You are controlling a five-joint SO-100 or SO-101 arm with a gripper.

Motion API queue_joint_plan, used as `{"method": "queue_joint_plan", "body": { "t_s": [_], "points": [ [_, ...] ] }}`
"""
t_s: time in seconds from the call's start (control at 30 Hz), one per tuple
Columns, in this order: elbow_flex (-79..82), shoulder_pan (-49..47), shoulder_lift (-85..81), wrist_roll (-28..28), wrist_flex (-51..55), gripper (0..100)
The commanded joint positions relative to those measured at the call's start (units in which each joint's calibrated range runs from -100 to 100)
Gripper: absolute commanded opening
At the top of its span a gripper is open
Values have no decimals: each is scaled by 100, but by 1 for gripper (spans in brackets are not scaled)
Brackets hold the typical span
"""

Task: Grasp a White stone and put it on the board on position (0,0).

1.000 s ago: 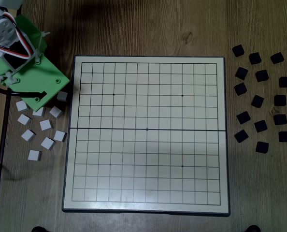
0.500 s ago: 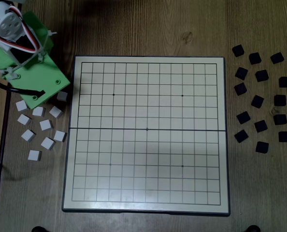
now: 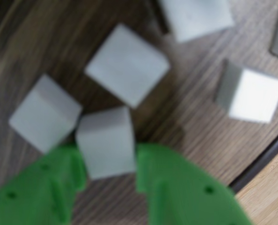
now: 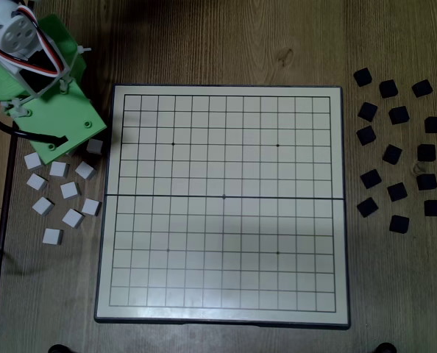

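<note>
- Wrist view: the green gripper [image 3: 110,180] enters from the bottom edge. Its jaws stand apart, one on each side of a White stone [image 3: 106,141] that sits between them on the wood-grain worktop [image 3: 186,117]. Whether the jaws press on its sides yet cannot be told; the picture is blurred.
- Wrist view: other white blocks crowd close. One [image 3: 44,113] lies just beside the chosen stone's left corner, another [image 3: 127,63] lies above it and one [image 3: 251,93] lies to the right. The straddling approach appears meant to single out one block from this cluster.
- Wrist view: a dark rim and pale surface at the lower right corner is the table's edge and the floor beyond.
- Fixed view: the arm [image 4: 38,88] is over the white cluster, left of the board [image 4: 222,132], hiding the jaws and the stone between them. The grid carries no stone. Black blocks [image 4: 397,151] lie well apart on the right, kept sorted by colour.
- Judgement: grasp stage; placing not yet begun.
</note>
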Motion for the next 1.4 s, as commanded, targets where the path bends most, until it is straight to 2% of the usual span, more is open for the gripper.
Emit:
{"method": "queue_joint_plan", "body": {
  "t_s": [0.0,0.33,0.67,1.37],
  "points": [
    [-243,86,-704,-44,15,6],
    [-282,122,-687,-601,24,6],
    [-89,50,-568,-132,-291,12],
    [221,-69,-500,63,-572,9]
  ]
}}
